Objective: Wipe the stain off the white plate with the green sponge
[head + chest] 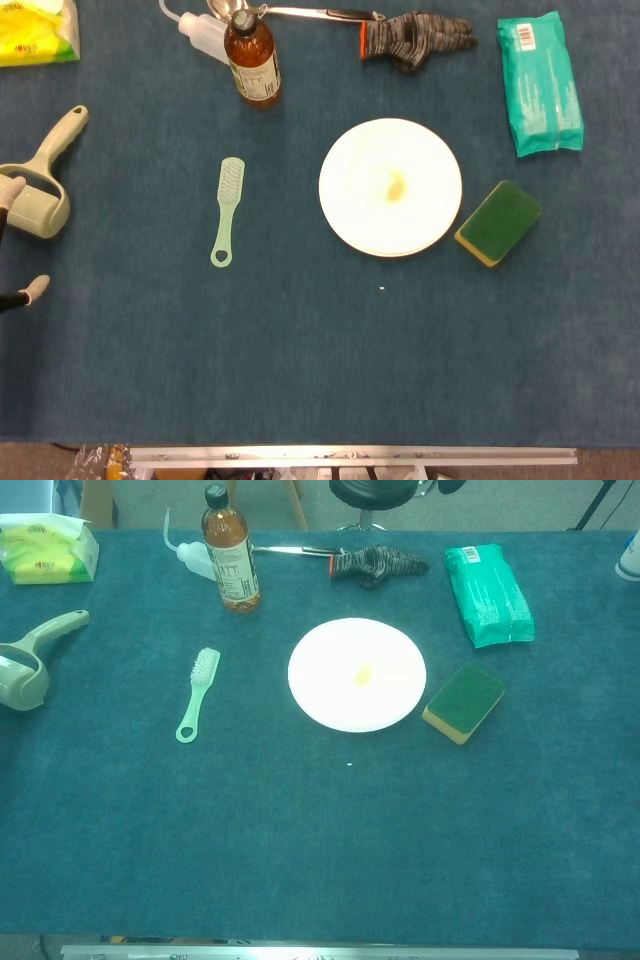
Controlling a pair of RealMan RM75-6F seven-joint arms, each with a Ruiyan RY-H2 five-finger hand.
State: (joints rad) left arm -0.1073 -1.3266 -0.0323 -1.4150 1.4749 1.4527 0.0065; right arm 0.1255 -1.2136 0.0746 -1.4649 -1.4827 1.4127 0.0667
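Observation:
The white plate (391, 187) (357, 674) lies right of the table's middle, with a small yellow stain (397, 184) (364, 674) near its centre. The green sponge (498, 222) (463, 701), with a yellow underside, lies flat just right of the plate, close to its rim. Only two pale fingertips of my left hand (14, 240) show, at the far left edge of the head view; they are spread wide apart and hold nothing. The upper fingertip is at the lint roller's head. My right hand appears in neither view.
A pale green lint roller (45, 178) (30, 659) lies far left, a green brush (227, 211) (197, 694) left of the plate. At the back are an amber bottle (251, 55), a squeeze bottle (200, 30), a spoon (310, 13), a grey glove (412, 38), a teal wipes pack (539, 84) and a yellow pack (37, 32).

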